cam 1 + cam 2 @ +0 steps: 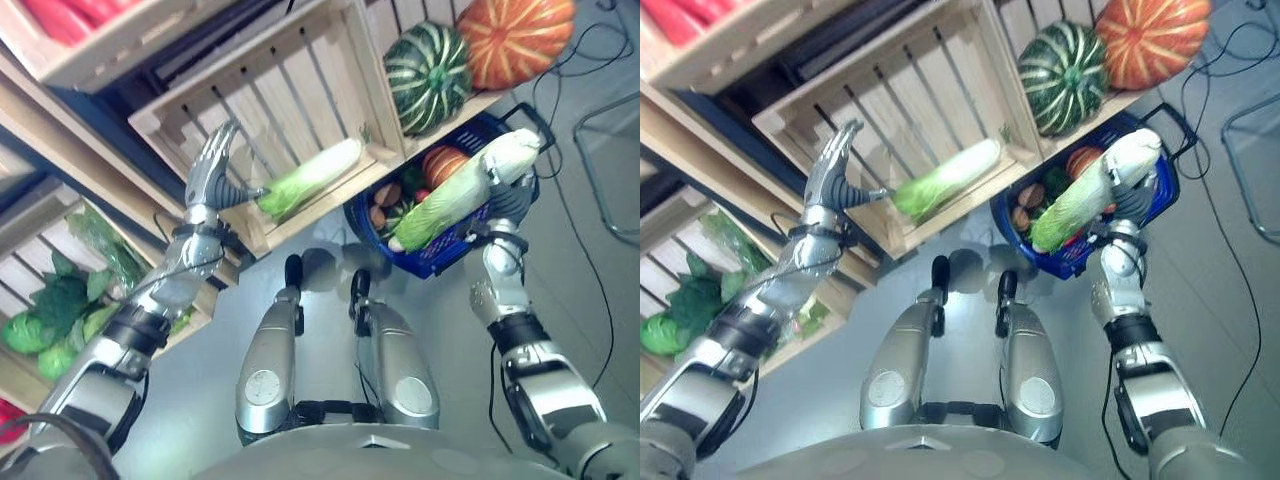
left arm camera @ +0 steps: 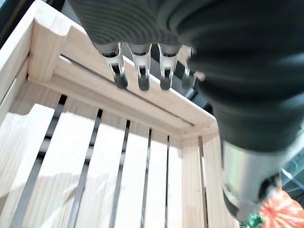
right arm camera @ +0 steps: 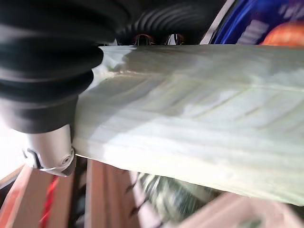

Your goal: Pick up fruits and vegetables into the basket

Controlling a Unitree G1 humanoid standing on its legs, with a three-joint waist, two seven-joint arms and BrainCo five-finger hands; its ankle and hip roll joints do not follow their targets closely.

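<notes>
Slatted wooden crates (image 1: 300, 90) stand side by side on a rack above grey floor (image 1: 330, 270).

A napa cabbage (image 1: 312, 176) lies in the central wooden crate (image 1: 290, 90); two pumpkins (image 1: 428, 75) sit to its right. The basket (image 1: 455, 245), below the pumpkins, holds mixed produce, with a second napa cabbage (image 1: 455, 190) across it. Leafy greens (image 1: 60, 310) occupy the lower-left crate (image 1: 25, 255).

You get bright, uneven light throughout. The crate (image 2: 118, 180) slats glare pale in your left wrist view. The cabbage (image 3: 199, 128) looks washed out and soft, with blur below it.
</notes>
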